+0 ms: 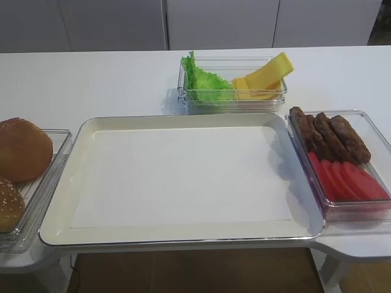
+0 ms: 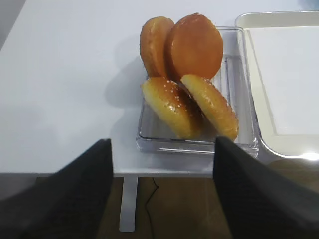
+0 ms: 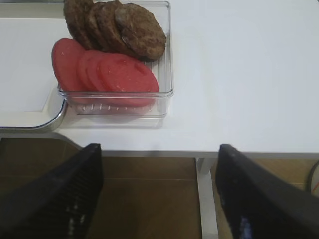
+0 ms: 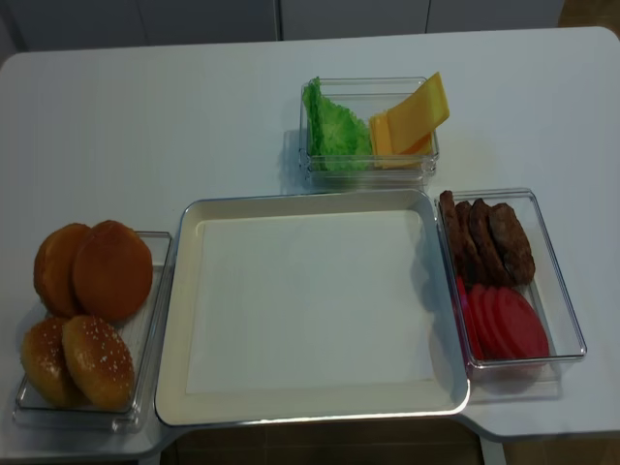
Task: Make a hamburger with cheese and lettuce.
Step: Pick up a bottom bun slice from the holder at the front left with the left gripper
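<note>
The buns stood on edge in a clear bin at the left of the big cream tray, two smooth brown rounds behind and two sesame-speckled ones in front. No pale cut face showed in any view, so which piece would serve as the hamburger's base could not be told. They looked light and fairly stiff, likely to tip against their neighbours if nudged; a hold across the rim, one jaw on each flat side, seemed the safest.

The cheese leaned in a clear box beyond the tray's far edge, its top slice jutting above the wall; thin, smooth and probably slippery, it invited a pinch on that raised corner. The lettuce sat beside it in the same box, ruffled and soft, easy to grip by a fold but apt to deform.

The left gripper hovered off the table's near edge, short of the bun bin, its jaws spread wide around nothing. The right gripper hung likewise near the bin of patties and tomato slices, also parted and empty.

The left wrist view showed the buns' edgewise tilt and the sesame grains; the right wrist view showed the tomato slices overlapping. Only the two high views took in cheese, lettuce and the bare tray together, and neither showed a gripper.
</note>
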